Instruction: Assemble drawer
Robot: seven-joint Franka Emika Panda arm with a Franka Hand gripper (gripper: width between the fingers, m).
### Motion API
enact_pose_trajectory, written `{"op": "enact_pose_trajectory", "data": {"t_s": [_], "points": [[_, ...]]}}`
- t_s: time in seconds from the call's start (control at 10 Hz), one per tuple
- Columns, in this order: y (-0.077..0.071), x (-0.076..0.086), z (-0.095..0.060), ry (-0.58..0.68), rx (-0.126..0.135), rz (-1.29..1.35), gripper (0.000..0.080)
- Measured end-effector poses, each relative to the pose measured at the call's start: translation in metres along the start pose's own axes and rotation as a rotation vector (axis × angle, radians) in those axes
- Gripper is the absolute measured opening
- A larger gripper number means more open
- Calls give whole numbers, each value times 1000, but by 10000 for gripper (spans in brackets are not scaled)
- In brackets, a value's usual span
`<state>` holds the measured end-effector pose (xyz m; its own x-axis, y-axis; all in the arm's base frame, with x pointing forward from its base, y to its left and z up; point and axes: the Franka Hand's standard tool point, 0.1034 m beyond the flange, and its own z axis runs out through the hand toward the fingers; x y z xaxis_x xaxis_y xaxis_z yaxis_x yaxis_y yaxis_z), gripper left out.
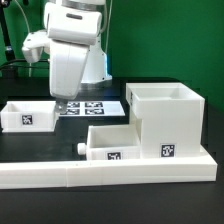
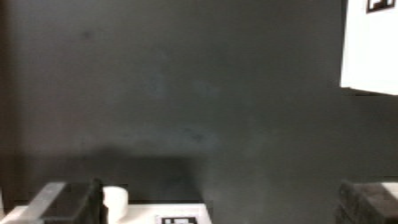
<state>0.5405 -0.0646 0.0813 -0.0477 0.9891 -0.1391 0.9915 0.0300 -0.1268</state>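
The jaws are held apart and empty above the worktop [image 2: 178, 100]. The drawer housing [image 1: 165, 120] is set just behind the border wall [image 1: 100, 172], well away from them, presumably for bracing. One tray [image 1: 28, 116] lies nearer.

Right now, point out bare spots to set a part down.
Bare table lies between the lone tray, the marker board and the border wall; more lies in front of that wall. Crowded: the other tray sits close beside the housing, and the open pincer hangs over the bare table.
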Motion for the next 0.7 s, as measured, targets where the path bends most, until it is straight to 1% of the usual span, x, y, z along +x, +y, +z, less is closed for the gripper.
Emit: {"op": "enact_pose_trajectory", "data": {"t_s": [0.1,0.2,0.4,0.7], "points": [[1,-4,18,48,2,-14,649],[0,-6,27,88,13,-17,649],[-3,-12,35,169,17,-2,649],[-8,-13,46,248,33,13,649]]}}
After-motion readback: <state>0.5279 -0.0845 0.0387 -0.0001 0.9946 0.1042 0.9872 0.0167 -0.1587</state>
